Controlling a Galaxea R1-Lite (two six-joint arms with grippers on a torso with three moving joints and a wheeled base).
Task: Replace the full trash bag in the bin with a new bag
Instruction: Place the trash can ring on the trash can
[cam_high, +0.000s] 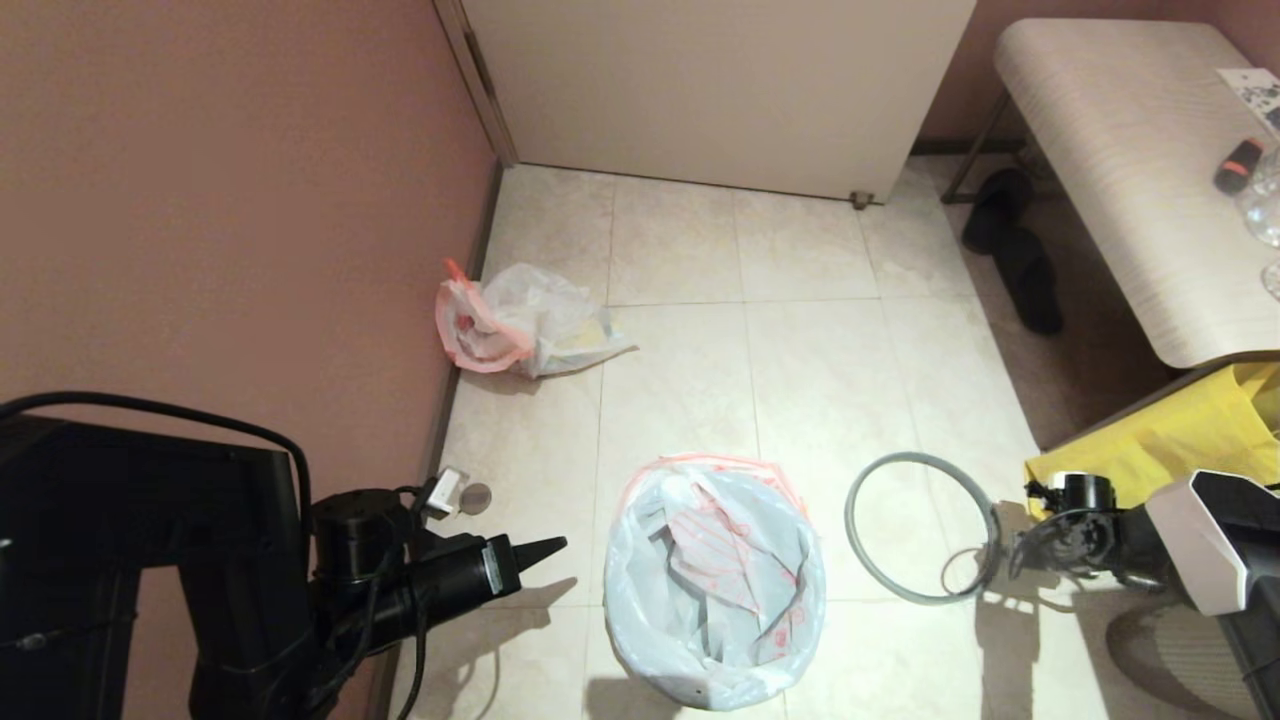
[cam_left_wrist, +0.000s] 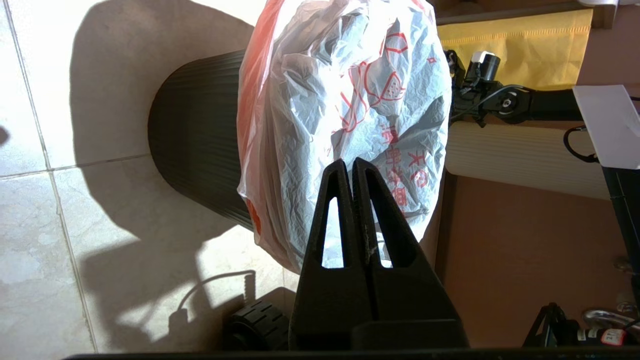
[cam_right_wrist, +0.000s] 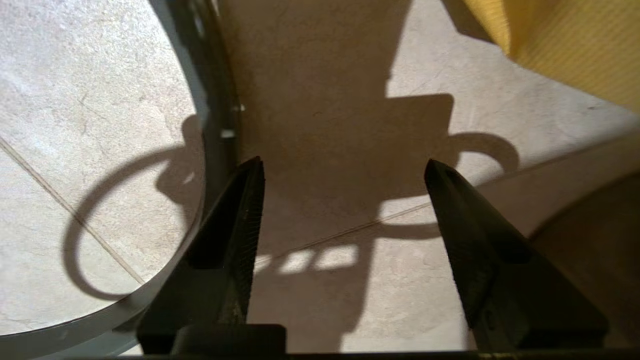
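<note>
The bin's black ribbed wall (cam_left_wrist: 200, 145) shows in the left wrist view, with the new bag (cam_high: 715, 585) stretched over its mouth, white with red print and pink-red edges. The bin's loose grey ring (cam_high: 920, 527) lies flat on the tiles to the right of the bin. My right gripper (cam_right_wrist: 345, 167) hovers open over the floor at the ring's right edge, with the ring (cam_right_wrist: 215, 100) just outside one finger and nothing between the fingers. My left gripper (cam_high: 545, 548) is shut and empty, left of the bin. The full trash bag (cam_high: 520, 325) lies lumpy against the left wall.
A big yellow bag (cam_high: 1190, 430) sits at the right, under a pale bench (cam_high: 1130, 170). Black shoes (cam_high: 1015, 250) lie beside the bench legs. A pink wall (cam_high: 200, 200) runs along the left and a white door (cam_high: 720, 90) stands at the back.
</note>
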